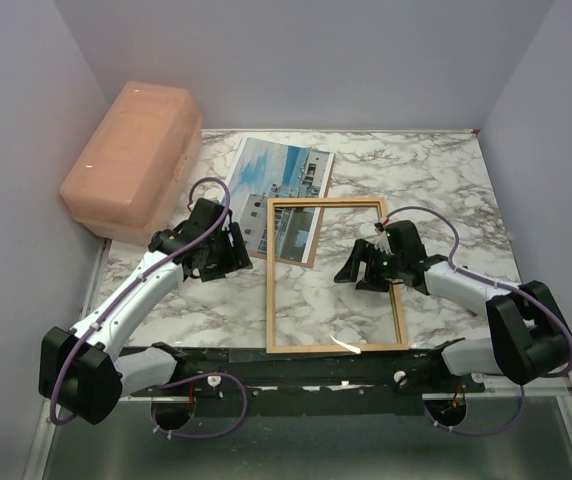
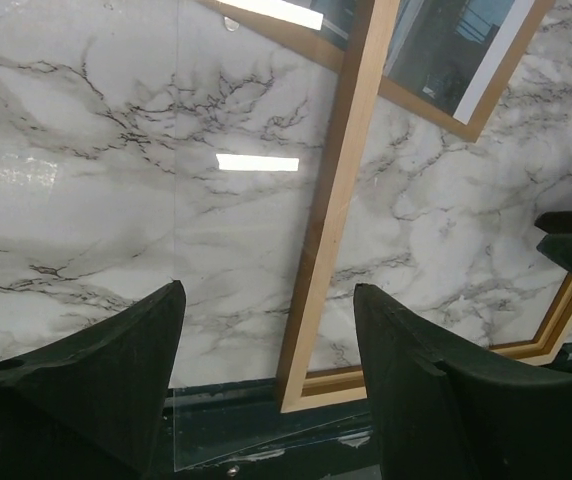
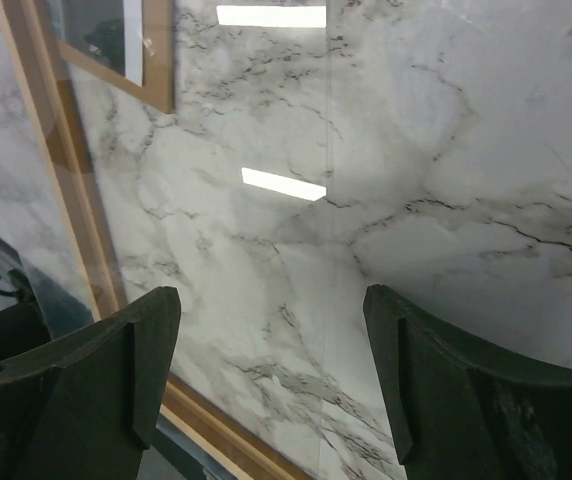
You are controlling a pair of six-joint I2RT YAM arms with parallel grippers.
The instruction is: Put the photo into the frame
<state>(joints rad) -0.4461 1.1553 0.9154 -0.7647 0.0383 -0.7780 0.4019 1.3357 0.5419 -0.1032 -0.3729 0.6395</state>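
Observation:
The photo [image 1: 278, 178], a white building against blue sky, lies flat at the back centre on a brown backing board [image 1: 288, 261]. The orange-brown frame [image 1: 270, 290] lies flat in front, and its far left corner overlaps the photo's near right corner. My left gripper [image 1: 230, 250] is open and empty, just left of the frame's left bar [image 2: 331, 210]. My right gripper [image 1: 362, 270] is open and empty, over the frame's opening. The left wrist view shows my gripper [image 2: 266, 292] and the photo [image 2: 456, 45]. The right wrist view shows my gripper [image 3: 268, 295], the frame [image 3: 66, 200] and the photo [image 3: 96, 25].
A pink plastic box [image 1: 131, 160] stands at the back left against the wall. A clear pane [image 2: 226, 430] lies flat around the frame, one corner past the table's near edge; its edge [image 3: 328, 150] crosses the right wrist view. Walls close in on three sides.

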